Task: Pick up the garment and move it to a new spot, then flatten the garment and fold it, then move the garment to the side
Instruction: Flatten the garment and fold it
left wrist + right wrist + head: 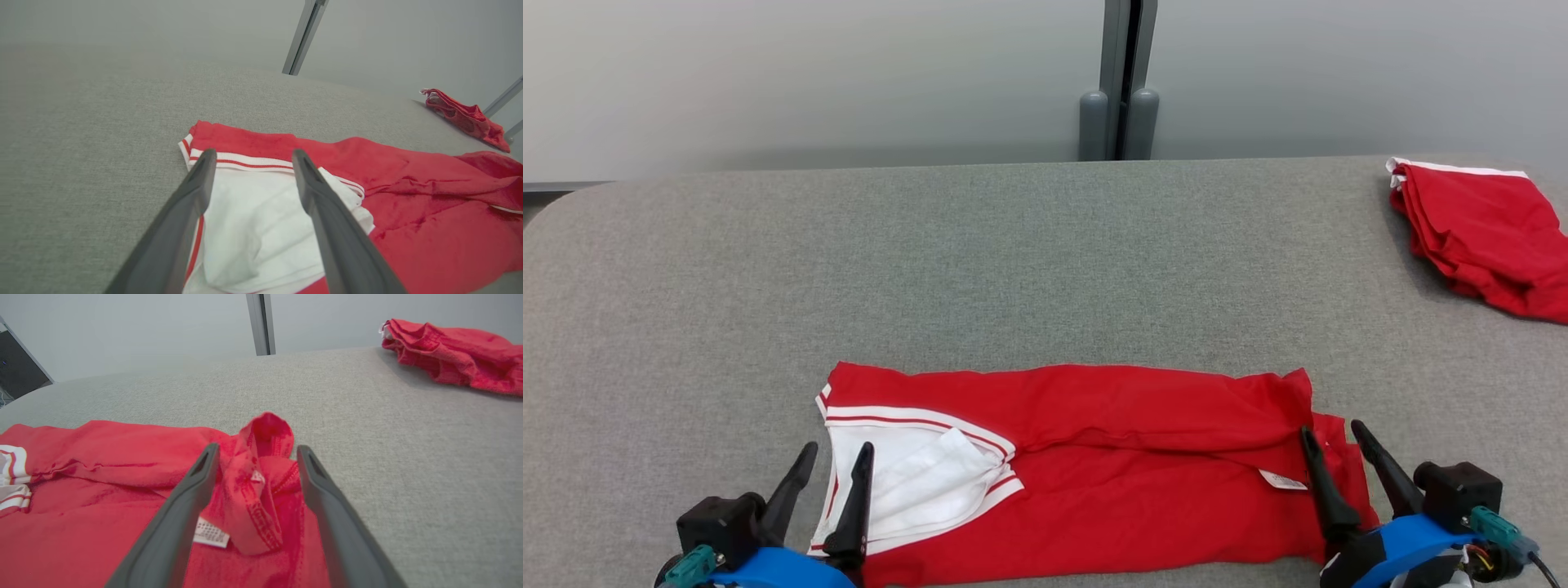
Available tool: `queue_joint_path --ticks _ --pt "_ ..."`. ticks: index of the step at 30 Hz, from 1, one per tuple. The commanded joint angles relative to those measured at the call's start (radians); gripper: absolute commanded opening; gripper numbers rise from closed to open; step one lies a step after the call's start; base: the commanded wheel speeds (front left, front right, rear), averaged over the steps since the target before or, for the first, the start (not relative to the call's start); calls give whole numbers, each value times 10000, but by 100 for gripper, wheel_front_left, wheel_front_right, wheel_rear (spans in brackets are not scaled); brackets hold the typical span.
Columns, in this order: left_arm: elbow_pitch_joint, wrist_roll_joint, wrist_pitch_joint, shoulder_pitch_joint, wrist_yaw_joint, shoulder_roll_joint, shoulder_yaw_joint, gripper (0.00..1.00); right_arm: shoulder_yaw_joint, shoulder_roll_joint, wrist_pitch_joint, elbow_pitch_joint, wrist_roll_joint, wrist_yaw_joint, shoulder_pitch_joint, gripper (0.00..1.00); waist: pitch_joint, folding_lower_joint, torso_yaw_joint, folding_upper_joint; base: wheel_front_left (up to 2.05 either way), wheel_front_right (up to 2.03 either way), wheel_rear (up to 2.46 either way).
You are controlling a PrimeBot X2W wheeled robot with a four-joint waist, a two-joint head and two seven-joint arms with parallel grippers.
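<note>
A: what's the work surface?
B: grey fabric-covered table (1045,261), flat, far-left corner rounded
A: what's lying on it?
B: two items. red garment (1143,425) at the near edge, roughly centred, laid long side-to-side and folded over along its length. white lining (915,482) with red-striped trim shows at its left end, small white label (1282,480) near the right end, right end bunched into a small hump
A: and the other?
B: second red garment (1486,237), crumpled, far right, well apart from the first, white edge along its far side
</note>
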Motion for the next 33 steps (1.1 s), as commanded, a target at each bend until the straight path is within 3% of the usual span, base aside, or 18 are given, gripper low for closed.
queue_joint_path --ticks 1,7,14,21,33 --pt "-93 184 -44 115 34 -60 175 100 -68 -8 -41 -135 -100 2 153 100 -22 0 -15 1 0 0 0" --pt "-825 2271 -43 626 242 -867 2047 100 -415 -100 -39 -569 -85 2 -5 100 -78 0 21 1 0 0 0" --pt "-1329 4456 -43 1099 135 -2138 4006 100 -620 50 394 201 -353 2 -810 100 -68 0 103 1 0 0 0" --pt "-1192 6066 -43 1331 -120 -3015 4991 100 -820 228 1155 1339 -801 2 -1149 100 1 0 203 1 0 0 0" --pt "-791 7141 -44 1283 -831 -3851 5955 100 -594 550 1955 2628 -808 3 -1026 100 137 0 125 1 0 0 0"
